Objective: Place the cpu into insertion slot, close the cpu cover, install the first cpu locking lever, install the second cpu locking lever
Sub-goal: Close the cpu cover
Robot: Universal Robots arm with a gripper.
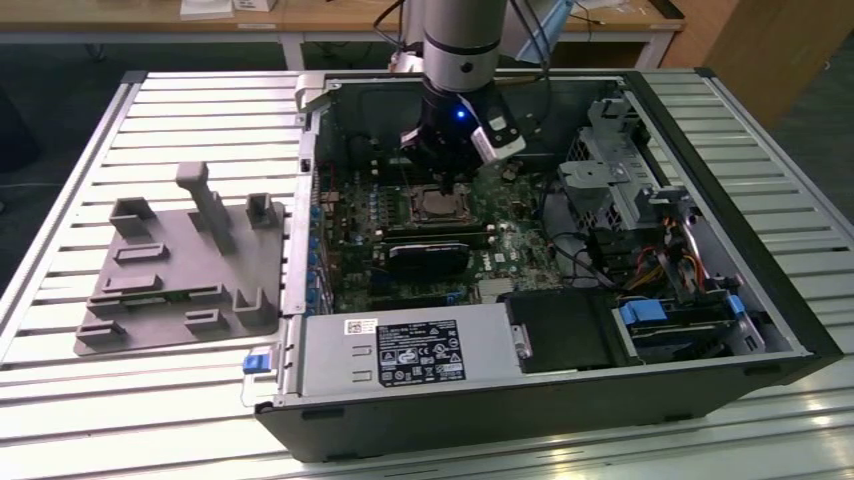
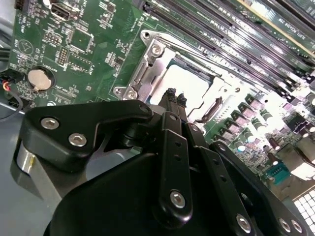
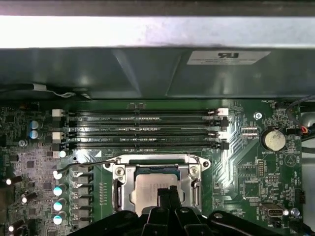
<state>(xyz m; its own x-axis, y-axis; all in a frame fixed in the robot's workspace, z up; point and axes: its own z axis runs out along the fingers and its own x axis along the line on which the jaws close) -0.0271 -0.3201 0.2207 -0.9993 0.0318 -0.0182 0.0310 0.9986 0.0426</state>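
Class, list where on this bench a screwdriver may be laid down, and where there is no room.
Free: the slatted table beyond the grey fixture tray, and the strip nearer the camera. Crowded: the open case, where the end effector hangs over the cpu.

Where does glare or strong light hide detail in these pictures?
In the second wrist view the cpu glares white on top, its surface detail lost; in the first wrist view a bright band washes out the case wall beyond the memory slots; in the exterior view the table slats shine pale, and a blue light glows on the arm.
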